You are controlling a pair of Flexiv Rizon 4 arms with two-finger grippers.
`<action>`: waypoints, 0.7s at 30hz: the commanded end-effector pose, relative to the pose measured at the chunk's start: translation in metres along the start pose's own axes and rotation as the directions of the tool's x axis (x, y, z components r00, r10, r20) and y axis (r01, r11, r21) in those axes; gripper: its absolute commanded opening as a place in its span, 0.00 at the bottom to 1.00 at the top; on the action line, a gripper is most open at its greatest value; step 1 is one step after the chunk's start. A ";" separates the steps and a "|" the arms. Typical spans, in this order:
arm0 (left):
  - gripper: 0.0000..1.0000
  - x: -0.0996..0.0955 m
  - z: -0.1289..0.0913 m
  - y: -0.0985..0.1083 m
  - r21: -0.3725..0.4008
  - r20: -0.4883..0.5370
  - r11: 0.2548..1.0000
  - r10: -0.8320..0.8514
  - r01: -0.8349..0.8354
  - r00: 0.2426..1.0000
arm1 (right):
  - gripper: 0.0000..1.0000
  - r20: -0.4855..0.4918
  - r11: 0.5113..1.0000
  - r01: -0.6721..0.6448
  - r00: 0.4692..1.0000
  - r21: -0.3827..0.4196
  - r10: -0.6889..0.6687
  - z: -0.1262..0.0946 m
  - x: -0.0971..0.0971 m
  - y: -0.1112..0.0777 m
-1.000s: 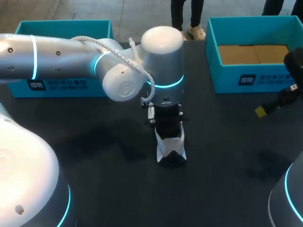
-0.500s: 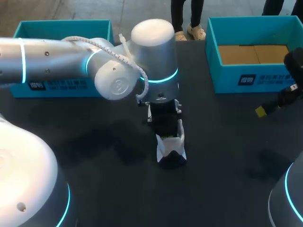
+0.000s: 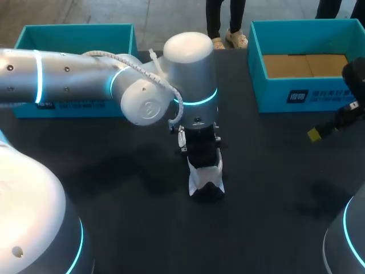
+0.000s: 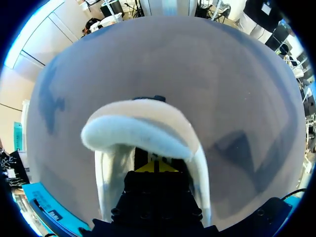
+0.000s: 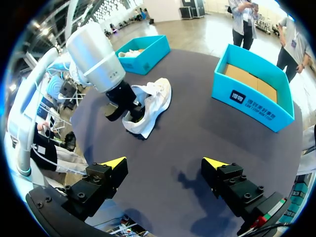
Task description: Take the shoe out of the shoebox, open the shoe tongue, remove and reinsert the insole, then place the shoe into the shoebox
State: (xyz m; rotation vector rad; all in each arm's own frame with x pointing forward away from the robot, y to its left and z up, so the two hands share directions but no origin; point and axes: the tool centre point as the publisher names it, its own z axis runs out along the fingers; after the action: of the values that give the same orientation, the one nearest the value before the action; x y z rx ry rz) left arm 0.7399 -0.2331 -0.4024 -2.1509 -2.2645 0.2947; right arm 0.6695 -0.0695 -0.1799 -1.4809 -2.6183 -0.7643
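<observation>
We are finding the left gripper (image 4: 155, 167) sitting inside the mouth of the white sneaker (image 3: 206, 181), its yellow tips pressed together. Whether they are pinching anything we cannot tell, as the shoe's padded rim is arching just ahead of those jaws and hiding the interior. The sneaker is lying on the dark table (image 3: 274, 171), outside both boxes. The right gripper (image 5: 165, 162) is hanging with jaws spread wide and nothing between them. Well ahead of it, a teal shoebox (image 5: 247, 101) is holding brown cardboard (image 5: 249, 81). A second teal shoebox (image 5: 148, 58), beyond the sneaker, is holding something pale.
</observation>
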 end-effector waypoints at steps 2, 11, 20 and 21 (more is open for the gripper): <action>0.00 0.004 -0.016 -0.003 -0.017 0.041 1.000 0.000 0.001 0.999 | 1.00 0.002 1.000 -0.001 1.000 0.000 0.001 0.001 0.001 0.000; 0.00 -0.006 -0.006 -0.008 0.011 0.036 1.000 0.024 -0.025 0.999 | 1.00 0.002 1.000 -0.001 1.000 0.000 0.001 0.001 0.001 0.000; 0.00 -0.005 0.011 -0.005 -0.016 0.014 1.000 0.012 -0.012 1.000 | 1.00 0.002 1.000 -0.001 1.000 0.000 0.001 0.001 0.001 0.000; 0.00 -0.005 0.011 -0.004 -0.035 0.007 0.999 0.011 -0.011 1.000 | 1.00 0.002 1.000 -0.001 1.000 0.000 0.001 0.001 0.001 0.000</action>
State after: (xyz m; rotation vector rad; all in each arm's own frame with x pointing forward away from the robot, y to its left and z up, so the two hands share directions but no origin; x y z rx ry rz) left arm 0.7357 -0.2351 -0.4062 -2.1798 -2.2664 0.3116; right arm 0.6695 -0.0695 -0.1801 -1.4808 -2.6182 -0.7648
